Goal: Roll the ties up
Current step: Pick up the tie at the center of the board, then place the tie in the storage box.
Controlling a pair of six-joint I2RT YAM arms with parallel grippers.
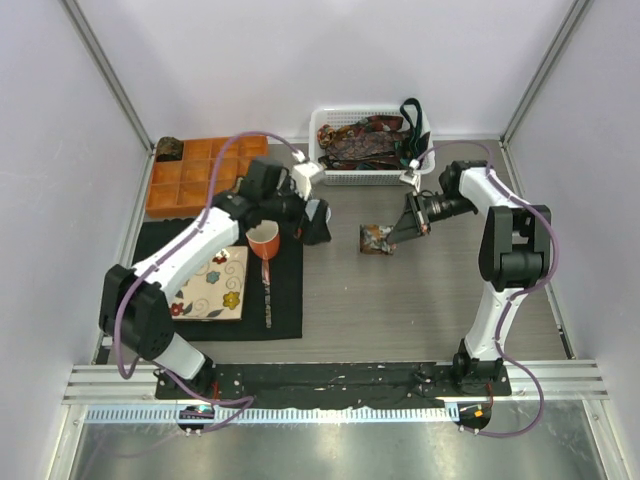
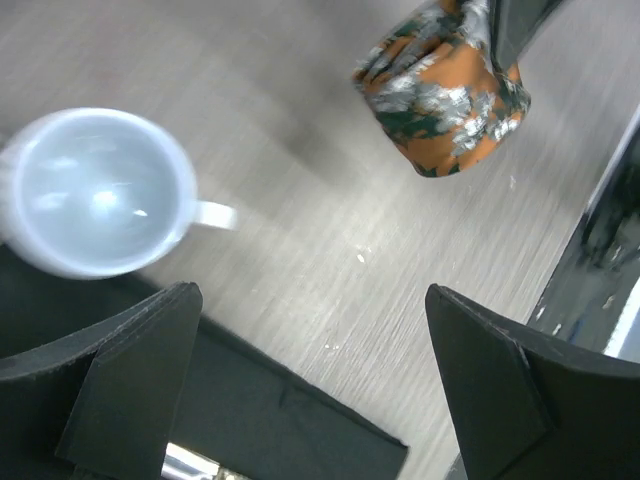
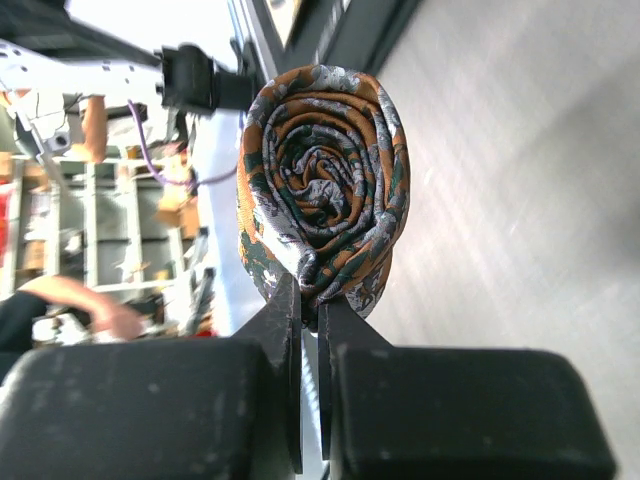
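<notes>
A rolled tie (image 3: 325,180), an orange, green and grey coil, is pinched at its edge by my right gripper (image 3: 310,303), which is shut on it. In the top view the coil (image 1: 376,238) is at the table's middle, at the tip of the right gripper (image 1: 398,232). The coil also shows at the upper right of the left wrist view (image 2: 440,95). My left gripper (image 2: 315,385) is open and empty above the table by the mat's edge, to the coil's left (image 1: 314,225). Several loose ties (image 1: 362,140) lie in the white basket (image 1: 330,172). Another coil (image 1: 170,150) sits at the orange tray's far corner.
A cup (image 1: 264,241), white inside (image 2: 95,190), stands by the left gripper on a black mat (image 1: 285,310). A narrow rust strip (image 1: 267,295) lies on the mat below it. A floral square plate (image 1: 213,285) is on the mat. An orange compartment tray (image 1: 195,180) is at the back left.
</notes>
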